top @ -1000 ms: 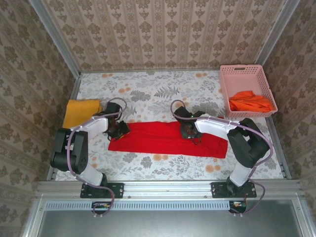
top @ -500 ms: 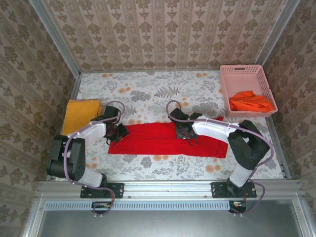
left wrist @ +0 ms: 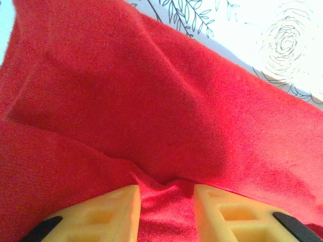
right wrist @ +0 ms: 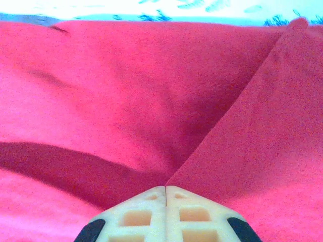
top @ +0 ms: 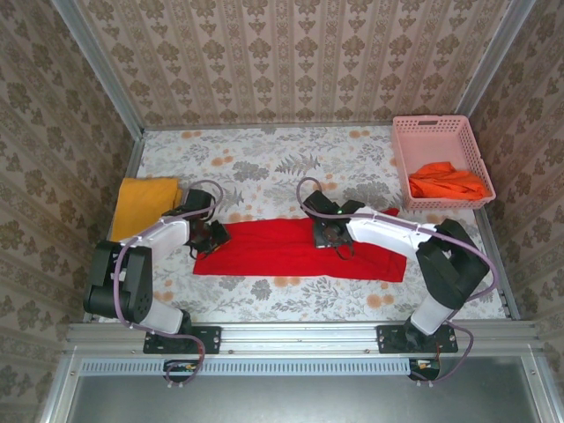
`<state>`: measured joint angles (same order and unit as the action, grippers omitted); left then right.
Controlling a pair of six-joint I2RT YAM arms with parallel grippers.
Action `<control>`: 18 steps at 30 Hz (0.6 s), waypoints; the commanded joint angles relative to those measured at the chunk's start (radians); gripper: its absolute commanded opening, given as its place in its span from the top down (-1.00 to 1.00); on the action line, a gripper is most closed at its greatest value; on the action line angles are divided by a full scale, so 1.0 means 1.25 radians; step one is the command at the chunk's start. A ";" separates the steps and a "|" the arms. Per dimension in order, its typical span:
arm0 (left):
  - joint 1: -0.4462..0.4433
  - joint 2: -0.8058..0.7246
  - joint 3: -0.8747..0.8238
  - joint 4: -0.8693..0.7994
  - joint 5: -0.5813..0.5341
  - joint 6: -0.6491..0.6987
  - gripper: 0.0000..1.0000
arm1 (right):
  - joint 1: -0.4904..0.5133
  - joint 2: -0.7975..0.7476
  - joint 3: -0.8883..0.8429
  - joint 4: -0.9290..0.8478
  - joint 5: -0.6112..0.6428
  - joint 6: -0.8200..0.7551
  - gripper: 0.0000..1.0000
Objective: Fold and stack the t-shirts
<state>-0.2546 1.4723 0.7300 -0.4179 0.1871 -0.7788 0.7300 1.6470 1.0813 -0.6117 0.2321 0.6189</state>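
Spanning the table's middle: red t-shirt (top: 291,251), folded into a long band running from 9 to 3 o'clock, its 3 o'clock end wider and angled.
Red t-shirt, left wrist view: cloth (left wrist: 151,101) rises in a soft ridge toward 12 o'clock, with floral tabletop showing at 1 o'clock.
Red t-shirt, right wrist view: cloth (right wrist: 126,101) shows a straight folded edge slanting up to 1 o'clock, and its creases meet at the fingertips.
Left gripper (top: 210,236): at the band's 9 o'clock end. Its yellow fingers (left wrist: 118,206) stand partly apart with a pucker of red cloth bunched between them, but it does not grip the shirt (left wrist: 166,196) yet.
Right gripper (top: 332,236): on the band, just toward 3 o'clock of its middle. Its fingers are pressed together, pinching the cloth where the creases meet (right wrist: 166,194).
Mustard-yellow t-shirt (top: 145,201): folded, at the table's 9 o'clock edge, near the left gripper but apart from the red shirt.
Orange t-shirt (top: 445,181): crumpled inside the basket's near half.
Pink lattice basket (top: 414,132): at the table's 2 o'clock corner.
Table (top: 291,159): covered in a floral print.
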 commanded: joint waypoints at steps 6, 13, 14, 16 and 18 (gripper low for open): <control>-0.003 -0.002 -0.006 -0.018 0.006 -0.004 0.31 | 0.083 0.025 0.067 -0.038 0.015 -0.053 1.00; -0.003 -0.007 0.000 -0.022 0.012 0.000 0.32 | 0.084 -0.003 0.053 -0.043 0.040 -0.033 0.40; -0.002 -0.009 -0.001 -0.022 0.013 0.001 0.32 | 0.082 -0.021 0.046 -0.037 0.053 -0.032 0.34; -0.002 -0.012 0.004 -0.022 0.015 0.001 0.32 | 0.068 -0.050 0.031 -0.024 0.063 -0.029 0.29; -0.004 -0.014 0.010 -0.023 0.018 0.004 0.32 | 0.040 -0.073 0.016 -0.014 0.063 -0.012 0.07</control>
<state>-0.2546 1.4723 0.7303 -0.4183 0.1909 -0.7784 0.8200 1.6215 1.1236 -0.6304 0.2623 0.5812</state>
